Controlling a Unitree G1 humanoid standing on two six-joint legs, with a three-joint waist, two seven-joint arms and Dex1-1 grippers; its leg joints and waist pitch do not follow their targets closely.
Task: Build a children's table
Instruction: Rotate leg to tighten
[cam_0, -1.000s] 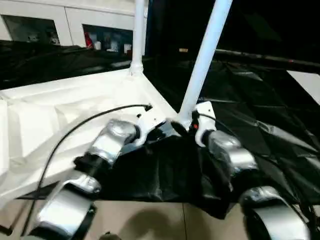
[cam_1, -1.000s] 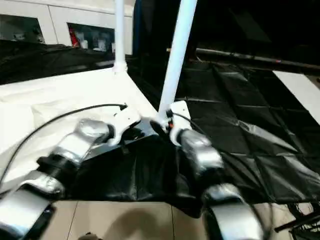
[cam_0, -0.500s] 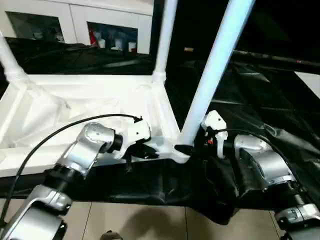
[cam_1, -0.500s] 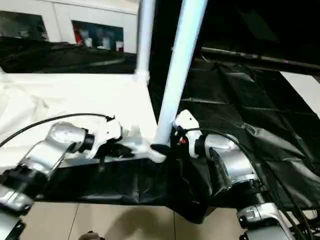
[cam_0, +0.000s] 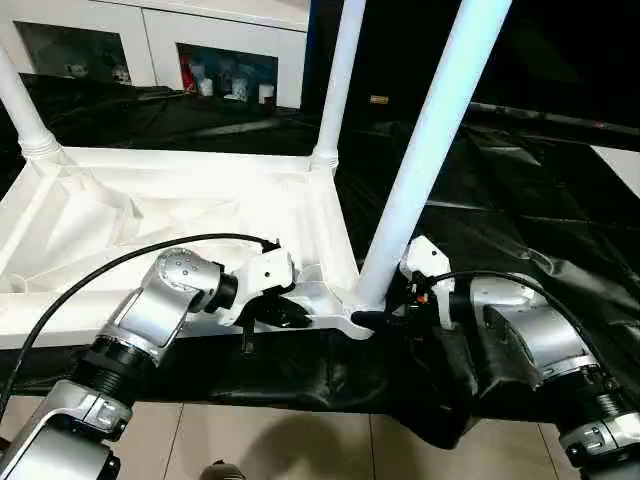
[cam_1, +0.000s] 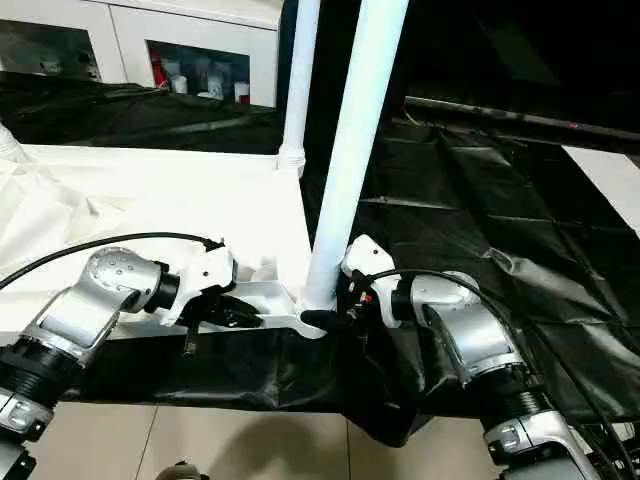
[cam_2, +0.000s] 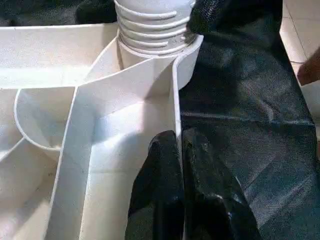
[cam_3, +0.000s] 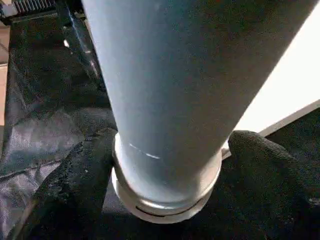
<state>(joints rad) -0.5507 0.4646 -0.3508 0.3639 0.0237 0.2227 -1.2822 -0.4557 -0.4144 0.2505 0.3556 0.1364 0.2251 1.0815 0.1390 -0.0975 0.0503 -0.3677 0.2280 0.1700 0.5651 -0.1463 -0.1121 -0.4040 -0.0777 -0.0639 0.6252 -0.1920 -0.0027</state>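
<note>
The table (cam_0: 190, 195) lies upside down on the black-draped tabletop (cam_0: 520, 220), ribs facing up. Three legs stand in its corner sockets: a near leg (cam_0: 425, 150) at the corner closest to the right arm, a far leg (cam_0: 338, 85) behind it, and a third leg (cam_0: 20, 105) at the far left corner. The fourth corner is out of sight, so I cannot say whether it has a leg. The left gripper (cam_2: 179, 150) has its jaws pressed together on the thin rim wall of the table, just along the edge from the near leg's socket (cam_2: 185, 65), where the leg's threaded end is seated with a few threads above the socket. The right gripper (cam_0: 372, 312) has its jaws spread wide around the base of the near leg. One finger (cam_3: 75, 190) lies against the collar and the other sits at the opposite side, so it looks like a clasp on the leg rather than an idle hover. The step in hand, as I judge it, is seating this near leg — the right arm turning it into the socket while the left pins the table against the twist. The exposed threads suggest it is not fully home. The next move calls for a firm grip low on the leg, a turn about the leg's own axis with the tube kept upright, and steady hold-down from the left so the light plastic does not skate on the drape — then a check of the unseen corner.
</note>
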